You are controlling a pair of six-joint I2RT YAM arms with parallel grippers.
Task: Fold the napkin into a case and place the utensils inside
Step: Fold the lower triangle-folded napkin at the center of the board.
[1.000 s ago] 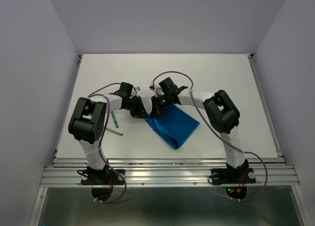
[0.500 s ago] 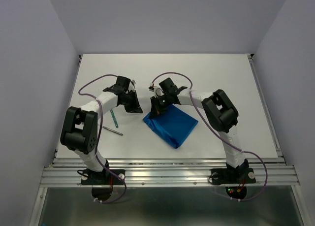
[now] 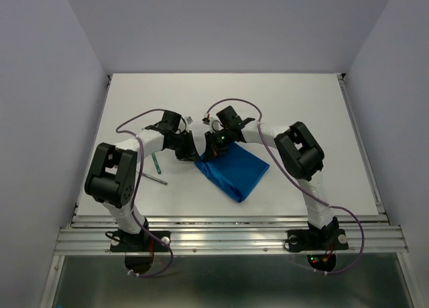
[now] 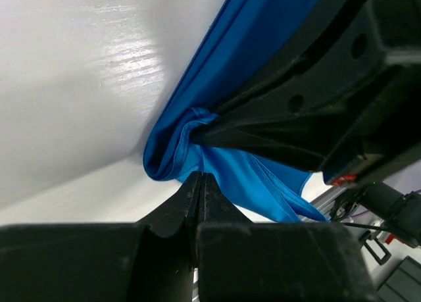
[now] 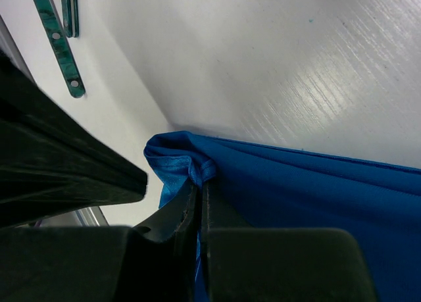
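The bright blue folded cloth napkin (image 3: pixel 234 175) lay on the flat white table (image 3: pixel 301 100), between its middle and its near edge. Left of it lay the teal-handled flat utensil (image 3: pixel 157 163), with the slim grey metal utensil (image 3: pixel 156 179) just before it.

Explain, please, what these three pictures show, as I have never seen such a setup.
Two robot arms, bolted to the near edge of a table, each end in a two-finger gripper. One picture looks down from above; two come from wrist cameras. A folded blue napkin lies on the table, two utensils to its left. The right gripper is shut, pinching the napkin's corner. The left gripper is shut too, its tips at the napkin's edge; whether it grips is unclear.
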